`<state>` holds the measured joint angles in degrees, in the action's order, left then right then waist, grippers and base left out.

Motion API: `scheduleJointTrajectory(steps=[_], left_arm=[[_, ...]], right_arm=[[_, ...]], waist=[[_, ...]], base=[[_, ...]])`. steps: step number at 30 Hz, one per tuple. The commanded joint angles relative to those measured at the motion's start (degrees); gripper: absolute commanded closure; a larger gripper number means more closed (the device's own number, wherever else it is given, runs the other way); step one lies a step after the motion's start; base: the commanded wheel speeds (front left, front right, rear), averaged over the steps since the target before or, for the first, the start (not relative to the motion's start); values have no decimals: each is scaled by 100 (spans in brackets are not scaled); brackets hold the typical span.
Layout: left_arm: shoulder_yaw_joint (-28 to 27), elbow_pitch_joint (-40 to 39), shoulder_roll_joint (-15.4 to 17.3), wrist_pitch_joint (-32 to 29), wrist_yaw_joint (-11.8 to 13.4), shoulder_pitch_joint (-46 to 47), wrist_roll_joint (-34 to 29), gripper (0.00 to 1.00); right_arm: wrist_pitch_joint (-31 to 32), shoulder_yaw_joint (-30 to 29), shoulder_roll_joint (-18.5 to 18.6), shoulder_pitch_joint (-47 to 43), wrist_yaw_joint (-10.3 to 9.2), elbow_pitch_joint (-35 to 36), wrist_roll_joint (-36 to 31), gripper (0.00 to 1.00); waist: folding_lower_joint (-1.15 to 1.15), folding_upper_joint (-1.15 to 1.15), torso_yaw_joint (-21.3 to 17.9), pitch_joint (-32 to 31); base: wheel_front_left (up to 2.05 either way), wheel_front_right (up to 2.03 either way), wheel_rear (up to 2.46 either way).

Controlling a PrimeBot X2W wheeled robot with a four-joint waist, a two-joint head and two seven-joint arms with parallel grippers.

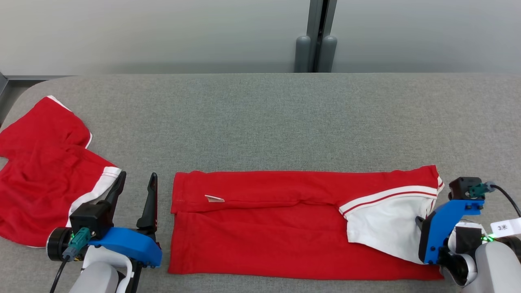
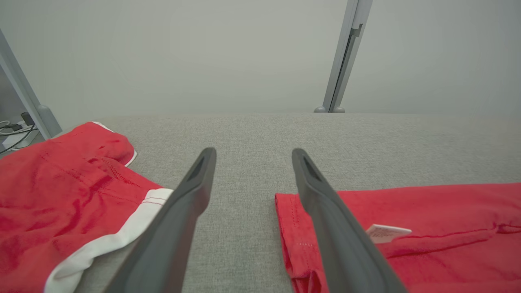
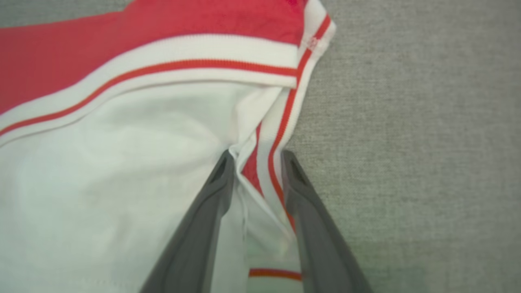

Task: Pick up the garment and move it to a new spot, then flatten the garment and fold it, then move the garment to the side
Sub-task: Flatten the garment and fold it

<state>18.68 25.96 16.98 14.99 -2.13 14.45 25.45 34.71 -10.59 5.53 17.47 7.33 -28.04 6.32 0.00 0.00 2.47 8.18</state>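
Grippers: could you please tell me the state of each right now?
Left gripper: open, holding nothing.
Right gripper: partly open, closing on striped white edge of the folded garment.

A grey woven cloth covers the desk (image 1: 260, 114), whose far corner, ahead and to the left of the left end effector (image 1: 138, 175), is rounded. Beyond the desk, straight ahead of that end effector, stand pale frosted wall panels (image 1: 163, 32) in soft, even light. Ahead and to its right a grey metal post (image 1: 316, 36) splits them, with two rounded caps (image 1: 315, 53) at its foot. Far to its left a second post (image 2: 24, 97) shows slanted, with cables (image 2: 12, 130) beside its base.
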Motion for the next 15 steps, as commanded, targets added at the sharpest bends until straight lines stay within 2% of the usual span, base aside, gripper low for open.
scheduleJointTrajectory(steps=[1,8,15], left_arm=[[-33,10,18,26,-16,0,-40,0],[-103,-73,28,26,5,-157,-23,0],[-138,-130,-8,26,8,-210,-61,0]], right_arm=[[13,90,-5,-81,17,-110,72,100],[-82,-94,653,-183,11,354,189,100],[60,-845,1129,-488,13,1105,58,100]], waist=[[0,0,-12,-27],[0,0,-127,-119],[0,0,-198,-138]], base=[[0,0,0],[0,0,0],[0,0,0]])
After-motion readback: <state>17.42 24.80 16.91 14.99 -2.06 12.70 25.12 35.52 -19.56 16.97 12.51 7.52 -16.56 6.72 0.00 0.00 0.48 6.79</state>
